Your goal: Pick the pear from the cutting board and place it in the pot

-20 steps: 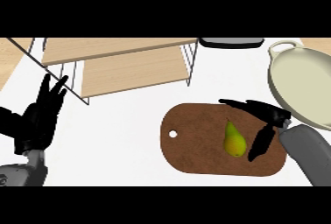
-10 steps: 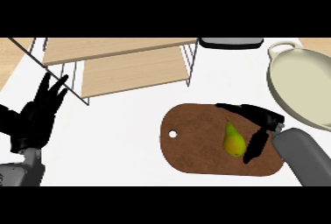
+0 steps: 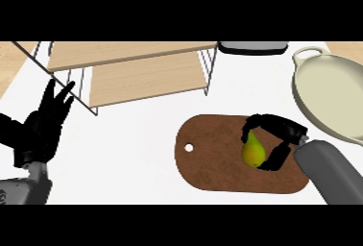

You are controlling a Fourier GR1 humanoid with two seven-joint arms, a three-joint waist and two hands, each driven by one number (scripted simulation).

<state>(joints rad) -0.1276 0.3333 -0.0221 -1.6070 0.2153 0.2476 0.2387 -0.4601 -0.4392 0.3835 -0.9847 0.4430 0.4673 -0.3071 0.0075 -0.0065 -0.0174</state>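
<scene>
A yellow-green pear [image 3: 252,152] lies on the brown oval cutting board [image 3: 212,163] at centre right. My right hand [image 3: 278,132] arches over the pear, its fingers curling round the pear's top and its thumb along the right side. The cream pot [image 3: 333,93] stands at the right edge, beyond the board. My left hand [image 3: 41,127] rests open at the left edge, fingers up.
A wire rack with two wooden shelves [image 3: 131,72] stands at the back left. A dark appliance [image 3: 251,46] sits at the back, left of the pot. Bare white counter [image 3: 135,144] lies between the board and the left hand.
My right hand has moved left over the pear and its fingers have curled round it. The pear has shifted slightly left on the board. The left hand has hardly moved.
</scene>
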